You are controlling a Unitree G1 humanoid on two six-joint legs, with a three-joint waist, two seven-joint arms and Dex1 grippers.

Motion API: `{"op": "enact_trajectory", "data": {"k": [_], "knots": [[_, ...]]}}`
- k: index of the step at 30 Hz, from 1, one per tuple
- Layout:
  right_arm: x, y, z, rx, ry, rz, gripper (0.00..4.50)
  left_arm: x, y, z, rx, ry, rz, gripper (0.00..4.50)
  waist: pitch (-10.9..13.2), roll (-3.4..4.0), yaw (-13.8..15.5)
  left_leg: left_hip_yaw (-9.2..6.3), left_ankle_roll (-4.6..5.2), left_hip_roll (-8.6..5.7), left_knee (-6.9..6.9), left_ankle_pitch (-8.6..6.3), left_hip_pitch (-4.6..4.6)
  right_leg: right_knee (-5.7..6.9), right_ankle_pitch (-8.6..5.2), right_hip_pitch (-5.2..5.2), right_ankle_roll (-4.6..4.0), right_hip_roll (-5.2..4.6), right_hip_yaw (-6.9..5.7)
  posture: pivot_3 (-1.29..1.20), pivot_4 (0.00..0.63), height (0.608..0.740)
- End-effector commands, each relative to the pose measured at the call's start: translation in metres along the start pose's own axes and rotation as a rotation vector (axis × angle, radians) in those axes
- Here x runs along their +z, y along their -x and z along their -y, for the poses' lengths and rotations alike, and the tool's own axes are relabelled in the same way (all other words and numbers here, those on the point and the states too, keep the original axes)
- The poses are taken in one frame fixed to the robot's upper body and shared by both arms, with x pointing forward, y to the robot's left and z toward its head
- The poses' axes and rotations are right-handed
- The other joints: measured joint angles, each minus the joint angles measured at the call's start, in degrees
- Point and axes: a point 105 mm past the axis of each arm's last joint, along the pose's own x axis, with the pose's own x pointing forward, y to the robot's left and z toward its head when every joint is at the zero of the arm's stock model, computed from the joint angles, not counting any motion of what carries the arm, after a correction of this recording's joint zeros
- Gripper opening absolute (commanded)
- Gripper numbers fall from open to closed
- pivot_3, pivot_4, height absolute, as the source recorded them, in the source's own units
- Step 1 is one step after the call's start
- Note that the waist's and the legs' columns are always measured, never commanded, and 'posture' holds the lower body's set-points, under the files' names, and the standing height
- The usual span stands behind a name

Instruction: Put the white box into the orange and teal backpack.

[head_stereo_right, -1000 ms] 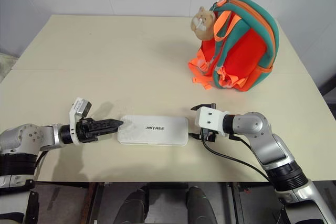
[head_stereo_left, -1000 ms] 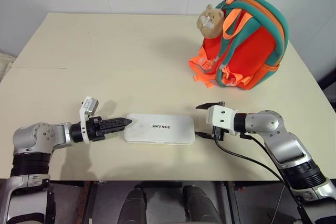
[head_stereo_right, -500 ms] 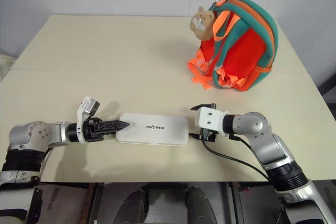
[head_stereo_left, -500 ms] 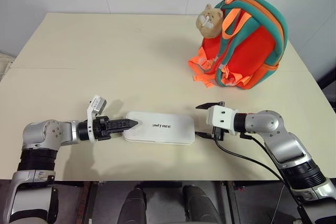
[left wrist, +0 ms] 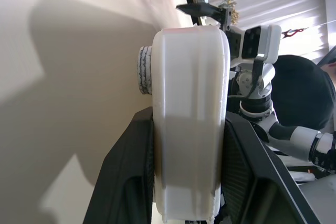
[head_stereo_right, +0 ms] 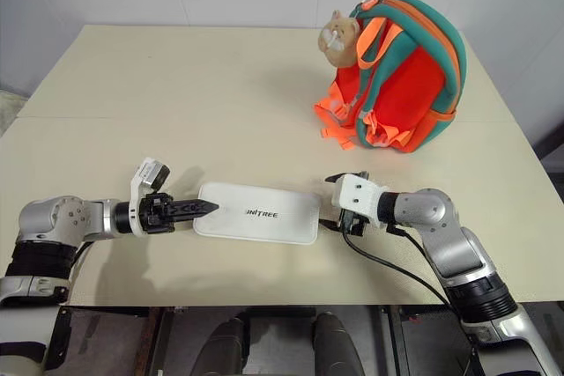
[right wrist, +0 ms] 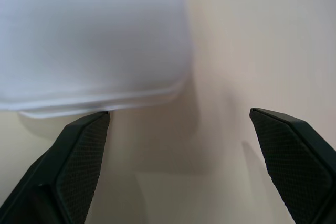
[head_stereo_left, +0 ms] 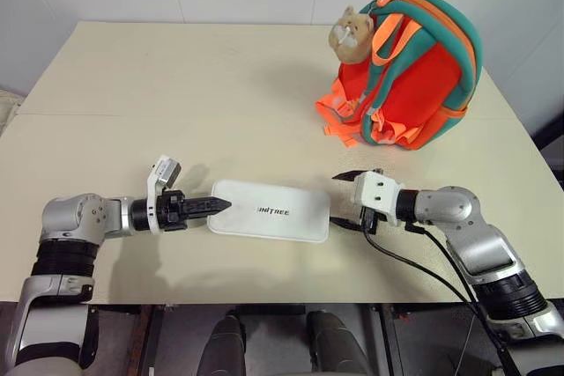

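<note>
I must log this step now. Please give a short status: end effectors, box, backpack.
Left end effector closed on the white box end. Right end effector open at the other end. Box on table; backpack upright, apart. Nothing between.

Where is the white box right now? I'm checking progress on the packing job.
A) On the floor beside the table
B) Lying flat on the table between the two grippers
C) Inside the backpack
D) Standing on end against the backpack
B: the white box lies flat on the table, between the left gripper and the right gripper, well apart from the backpack.
</note>
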Motion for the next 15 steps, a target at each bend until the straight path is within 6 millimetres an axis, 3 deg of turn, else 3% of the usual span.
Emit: {"op": "enact_trajectory", "data": {"k": [1,8,11,15], "knots": [[0.028,0.016,0.027,-0.16,-0.07,0.133,4.5,0.02,0.005,0.007,0.023,-0.031,0.078,1.31,0.0,0.0,0.01,0.0,0.0,0.0,0.0,0.0,0.0,0.01,0.0,0.0,0.0,-0.01,0.01,0.0,0.15,0.74],[0.036,0.038,0.052,-0.332,-0.245,0.24,4.5,0.038,0.01,0.021,-0.002,-0.04,0.212,1.31,0.0,0.0,0.06,-0.02,0.0,0.0,-0.03,0.0,-0.01,0.0,0.0,-0.01,0.02,-0.01,0.0,0.0,0.15,0.74],[0.034,0.051,0.079,-0.456,-0.318,0.299,4.5,0.047,0.011,0.034,-0.047,-0.063,0.299,1.31,0.0,0.0,0.04,-0.02,0.0,-0.01,-0.05,0.0,-0.02,-0.01,-0.01,-0.01,0.03,-0.02,0.0,0.0,0.15,0.74],[0.026,0.049,0.103,-0.539,-0.39,0.345,4.5,0.043,0.008,0.036,-0.066,-0.039,0.37,1.31,0.0,0.0,-0.12,-0.02,0.0,0.0,-0.02,0.0,0.01,0.02,0.02,0.01,0.06,-0.01,0.01,0.0,0.15,0.74]]}}
